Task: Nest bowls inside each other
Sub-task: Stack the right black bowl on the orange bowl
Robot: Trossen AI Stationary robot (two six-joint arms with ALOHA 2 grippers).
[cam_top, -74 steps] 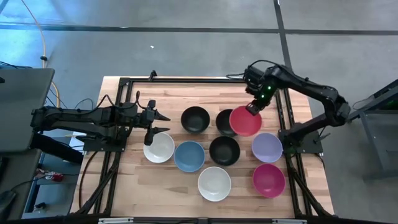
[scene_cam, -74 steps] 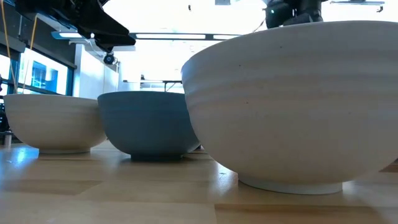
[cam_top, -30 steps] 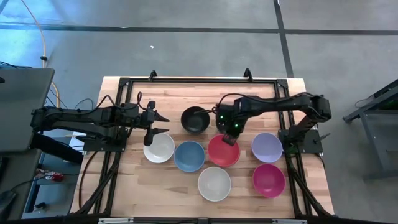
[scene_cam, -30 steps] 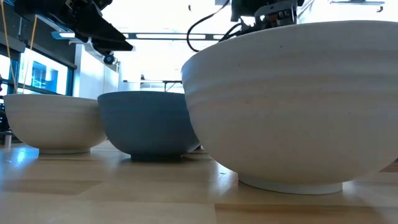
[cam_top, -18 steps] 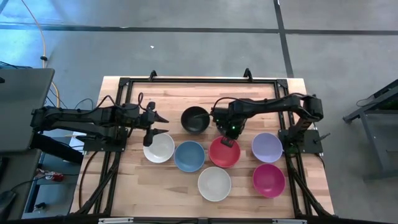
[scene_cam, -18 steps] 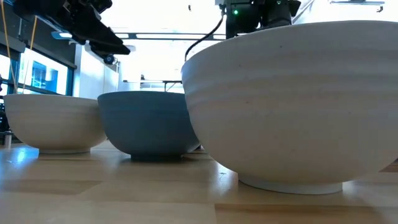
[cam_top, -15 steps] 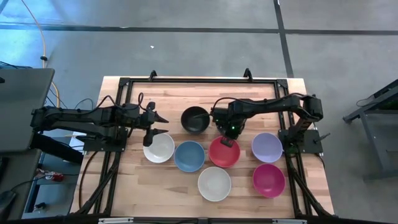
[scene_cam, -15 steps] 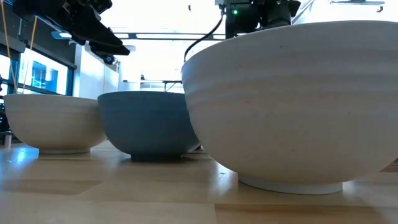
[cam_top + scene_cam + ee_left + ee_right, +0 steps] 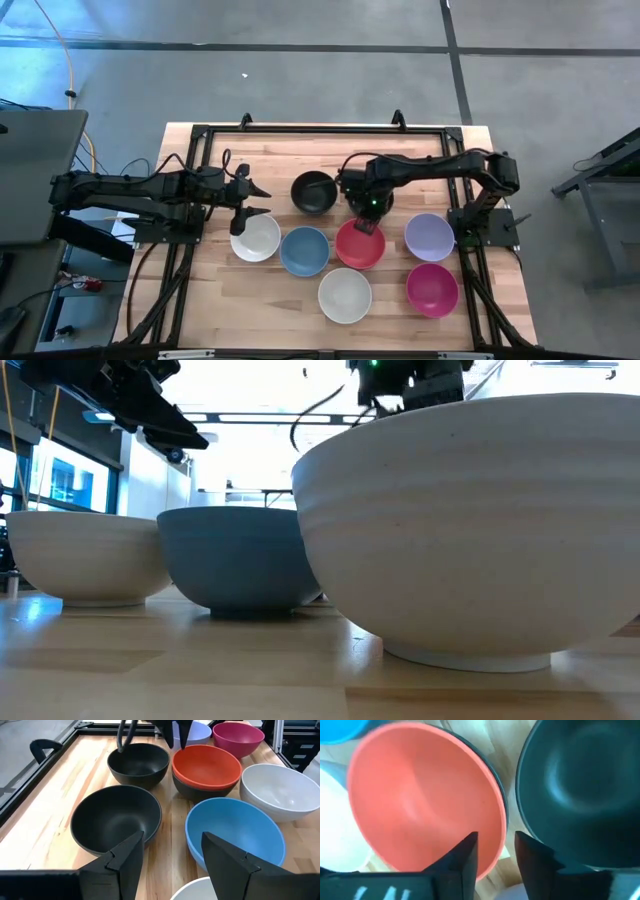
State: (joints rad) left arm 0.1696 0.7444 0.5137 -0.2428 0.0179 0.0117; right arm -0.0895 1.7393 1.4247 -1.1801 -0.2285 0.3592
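- Wood worktop point(image 9: 210, 300), bowls spread across it.
- Left pincer point(image 9: 252, 200) parked over the white bowl point(image 9: 255, 238), fingers spread, empty.
- Blue bowl point(image 9: 305, 251) and a black bowl point(image 9: 314, 191) sit single, mid-worktop.
- Pink bowl point(image 9: 360, 246) sits nested in a black one; right pincer point(image 9: 366, 228) straddles its far rim, released.
- Step: drop-off looks done. Next: lift clear, pick another bowl.

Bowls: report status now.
Right claw open over rim of red-pink bowl, which sits nested in a black bowl. Left claw open, waiting above white bowl. Nothing in the way.
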